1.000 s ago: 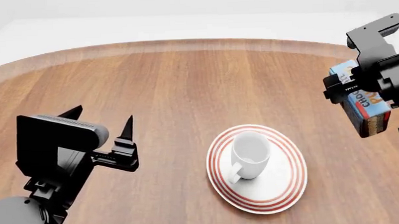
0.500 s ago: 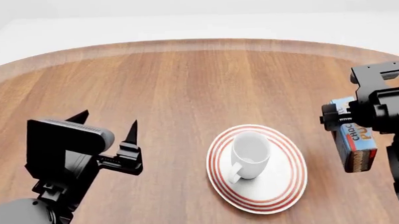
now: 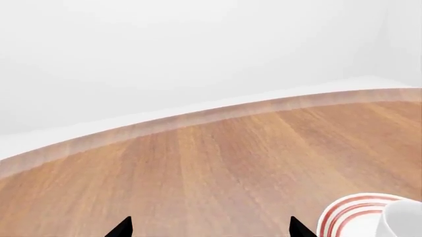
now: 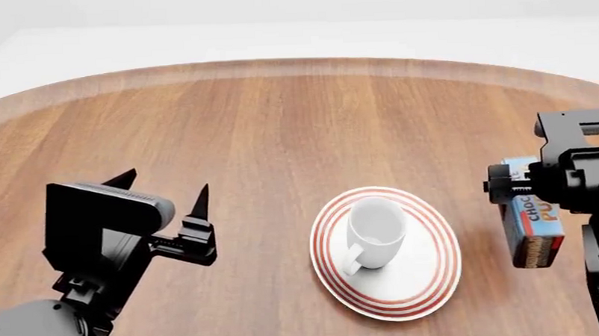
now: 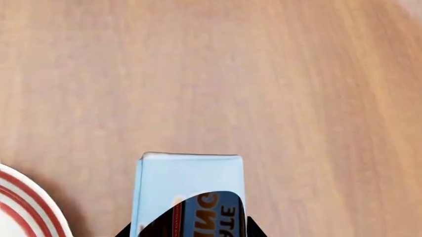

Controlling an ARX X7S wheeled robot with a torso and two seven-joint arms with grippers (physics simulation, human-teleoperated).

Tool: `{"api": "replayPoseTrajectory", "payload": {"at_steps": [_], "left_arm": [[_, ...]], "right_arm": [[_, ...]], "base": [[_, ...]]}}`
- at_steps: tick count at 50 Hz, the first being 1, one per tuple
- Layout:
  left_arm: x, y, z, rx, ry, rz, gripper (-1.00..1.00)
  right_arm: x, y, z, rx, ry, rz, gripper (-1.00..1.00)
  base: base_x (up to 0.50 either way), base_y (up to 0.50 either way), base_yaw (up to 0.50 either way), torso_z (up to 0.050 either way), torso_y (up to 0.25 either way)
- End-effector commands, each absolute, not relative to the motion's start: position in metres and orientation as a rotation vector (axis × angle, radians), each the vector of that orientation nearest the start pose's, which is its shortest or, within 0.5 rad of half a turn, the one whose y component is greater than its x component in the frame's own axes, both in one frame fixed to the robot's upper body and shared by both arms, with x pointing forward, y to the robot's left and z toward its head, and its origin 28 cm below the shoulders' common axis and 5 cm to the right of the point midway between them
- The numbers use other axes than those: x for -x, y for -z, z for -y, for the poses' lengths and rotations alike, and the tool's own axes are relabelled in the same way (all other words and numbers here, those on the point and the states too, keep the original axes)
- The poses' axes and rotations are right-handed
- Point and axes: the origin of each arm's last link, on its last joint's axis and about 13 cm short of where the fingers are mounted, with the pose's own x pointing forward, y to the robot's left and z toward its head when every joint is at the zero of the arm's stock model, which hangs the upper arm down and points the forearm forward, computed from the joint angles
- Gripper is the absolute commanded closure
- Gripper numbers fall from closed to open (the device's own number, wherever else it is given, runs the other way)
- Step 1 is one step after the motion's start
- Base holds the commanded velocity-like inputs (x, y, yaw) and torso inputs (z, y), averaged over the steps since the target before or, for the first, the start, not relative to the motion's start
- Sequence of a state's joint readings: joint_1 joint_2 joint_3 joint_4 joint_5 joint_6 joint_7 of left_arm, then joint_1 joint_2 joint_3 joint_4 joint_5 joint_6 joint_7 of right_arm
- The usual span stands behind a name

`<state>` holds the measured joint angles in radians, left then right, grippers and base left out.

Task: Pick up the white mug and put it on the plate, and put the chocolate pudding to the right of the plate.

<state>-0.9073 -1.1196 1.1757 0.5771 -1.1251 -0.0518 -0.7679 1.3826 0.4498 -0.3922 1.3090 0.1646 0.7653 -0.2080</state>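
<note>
Bright, even rendered light, faint soft shadows, sharp throughout, no glare.

This is a bare simulated test scene rather than a lived-in room. A round wooden desk (image 4: 278, 131) with a paler rim fills the head view, its grain smooth, even and unmarked. Beyond its far edge, toward twelve o'clock, lies only a flat, featureless white backdrop (image 4: 294, 19); the left wrist view shows the same blank white surround (image 3: 197, 59) above the curved edge. The few things on the desk hint at a dining setting: a red-ringed plate (image 4: 428, 283) carrying a white mug (image 4: 373, 233), and a chocolate pudding carton (image 4: 533, 223).
</note>
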Motion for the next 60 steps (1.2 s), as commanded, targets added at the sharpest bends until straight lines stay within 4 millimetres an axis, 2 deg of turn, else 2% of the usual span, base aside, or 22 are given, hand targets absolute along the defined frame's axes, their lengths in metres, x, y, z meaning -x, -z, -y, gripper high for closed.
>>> {"api": "replayPoseTrajectory", "payload": {"at_steps": [1, 12, 38, 39, 60], "left_arm": [[-0.211, -0.185, -0.244, -0.105, 0.245, 0.055, -1.00], [-0.211, -0.184, -0.244, -0.107, 0.244, 0.051, -1.00], [-0.211, -0.182, -0.242, -0.111, 0.249, 0.042, -1.00], [-0.211, -0.182, -0.242, -0.111, 0.249, 0.042, -1.00], [-0.211, -0.181, -0.241, -0.107, 0.253, 0.037, -1.00]], "right_arm": [[-0.365, -0.169, 0.278, 0.049, 0.216, -0.738, 1.00], [-0.362, -0.156, 0.280, 0.045, 0.220, -0.745, 1.00], [-0.358, -0.141, 0.282, 0.048, 0.240, -0.738, 1.00], [-0.358, -0.141, 0.282, 0.049, 0.240, -0.737, -1.00], [-0.357, -0.139, 0.282, 0.058, 0.250, -0.745, -1.00]], "base": [[0.00, 0.00, 0.00, 0.000, 0.000], [0.00, 0.00, 0.00, 0.000, 0.000], [0.00, 0.00, 0.00, 0.000, 0.000], [0.00, 0.00, 0.00, 0.000, 0.000], [0.00, 0.00, 0.00, 0.000, 0.000]]}}
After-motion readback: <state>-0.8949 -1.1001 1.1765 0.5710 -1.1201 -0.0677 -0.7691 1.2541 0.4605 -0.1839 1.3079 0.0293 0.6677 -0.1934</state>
